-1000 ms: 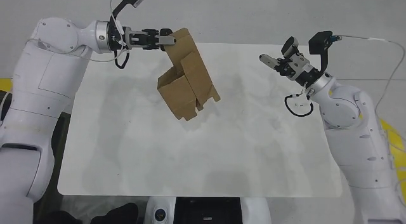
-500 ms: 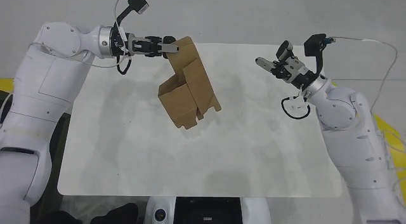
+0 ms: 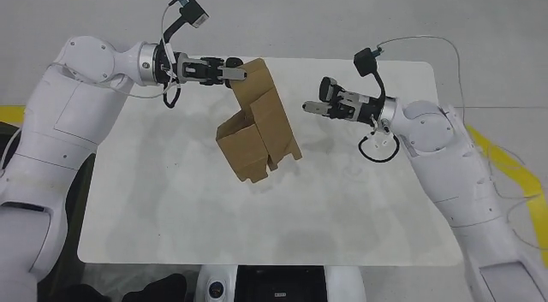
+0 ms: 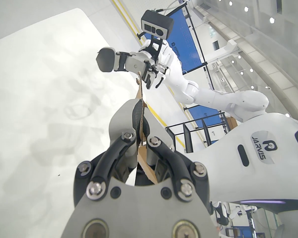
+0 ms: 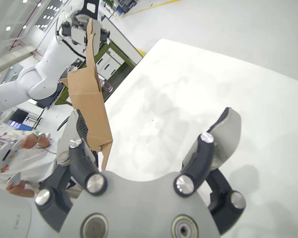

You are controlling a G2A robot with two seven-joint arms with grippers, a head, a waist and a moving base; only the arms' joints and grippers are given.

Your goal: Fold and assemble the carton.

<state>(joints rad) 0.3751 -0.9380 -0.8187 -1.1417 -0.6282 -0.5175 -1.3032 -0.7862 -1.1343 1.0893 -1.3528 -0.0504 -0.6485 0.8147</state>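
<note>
A brown cardboard carton (image 3: 257, 122), half unfolded with loose flaps, hangs above the white table (image 3: 171, 216) near its far side. My left gripper (image 3: 235, 71) is shut on the carton's top flap; in the left wrist view the thin cardboard edge (image 4: 139, 115) is pinched between the pads at my left gripper (image 4: 139, 115). My right gripper (image 3: 315, 101) is open, a short way to the right of the carton. In the right wrist view the carton (image 5: 89, 100) hangs just beyond one finger of my right gripper (image 5: 151, 125), nothing between the fingers.
The table's far edge (image 3: 342, 61) lies just behind both grippers. Grey floor with a yellow line (image 3: 497, 152) surrounds the table. Bare table surface stretches from the carton to the near edge.
My right gripper has swung left across the table toward the carton, staying open. My left gripper has shifted the carton slightly right, still holding its top flap.
</note>
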